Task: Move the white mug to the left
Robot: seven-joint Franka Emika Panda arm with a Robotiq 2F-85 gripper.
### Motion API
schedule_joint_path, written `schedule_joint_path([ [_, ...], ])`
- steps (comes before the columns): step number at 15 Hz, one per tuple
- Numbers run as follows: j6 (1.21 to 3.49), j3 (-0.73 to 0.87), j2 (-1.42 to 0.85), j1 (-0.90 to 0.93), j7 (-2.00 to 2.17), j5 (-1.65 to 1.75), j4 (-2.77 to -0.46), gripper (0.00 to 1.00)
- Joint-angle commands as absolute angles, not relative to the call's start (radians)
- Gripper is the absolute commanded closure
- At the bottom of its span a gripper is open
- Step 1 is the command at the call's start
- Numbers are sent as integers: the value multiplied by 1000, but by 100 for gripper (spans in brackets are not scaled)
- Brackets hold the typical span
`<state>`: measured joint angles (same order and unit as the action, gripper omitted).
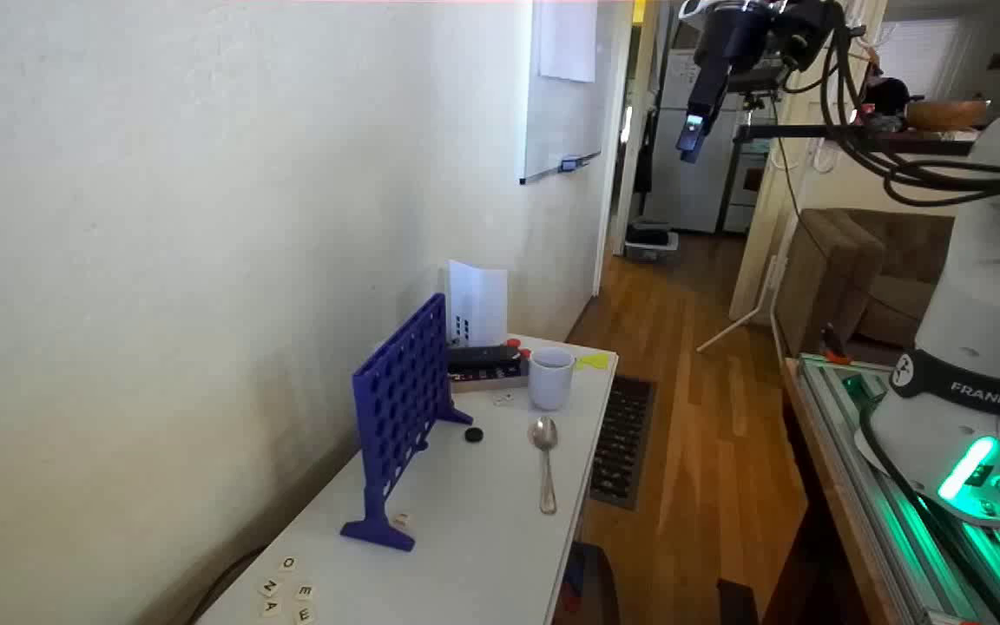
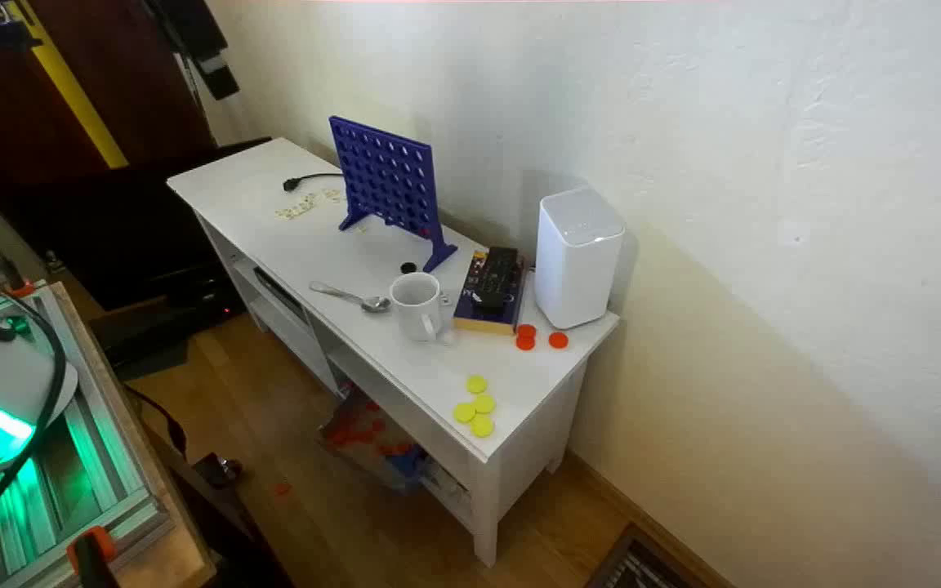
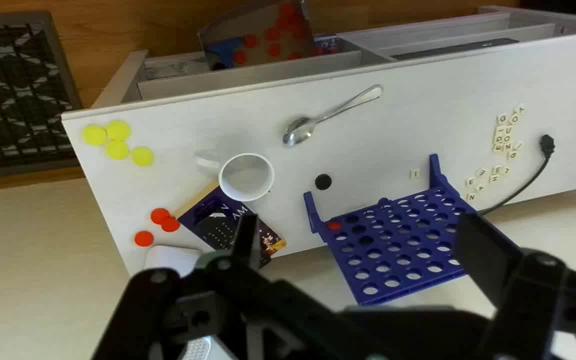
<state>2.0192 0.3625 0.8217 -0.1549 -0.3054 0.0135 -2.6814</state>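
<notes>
1. The small plain white cylindrical mug (image 3: 246,176) is standing upright on the long white table (image 3: 418,115), its axis pointing straight up.
2. The black two-fingered gripper (image 3: 363,237) is hanging well above the tabletop in an exterior view (image 1: 689,153); its fingers (image 3: 248,240) are standing wide apart, holding nothing.
3. In the wrist view the mug is sitting beyond the fingertips and off toward the left edge, while the blue plastic grid frame (image 3: 408,245) is showing through the gap.
4. So the coming move, I judge, is turning on a sideways shift toward the mug and a long descent.
5. The white loop handle (image 3: 208,162) is pointing toward the flat yellow discs (image 3: 118,131), opposite the silver metal spoon (image 3: 320,118); if "left" is meaning the robot's own, the mug should be going spoonward.
</notes>
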Motion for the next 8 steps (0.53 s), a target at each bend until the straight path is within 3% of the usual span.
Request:
schedule_joint_path([
  [1, 2017, 352, 818, -167, -313, 4, -2679, 0],
  [5, 2017, 352, 818, -167, -313, 4, -2679, 0],
  [8, 2173, 342, 734, -135, -376, 51, -2666, 0],
])
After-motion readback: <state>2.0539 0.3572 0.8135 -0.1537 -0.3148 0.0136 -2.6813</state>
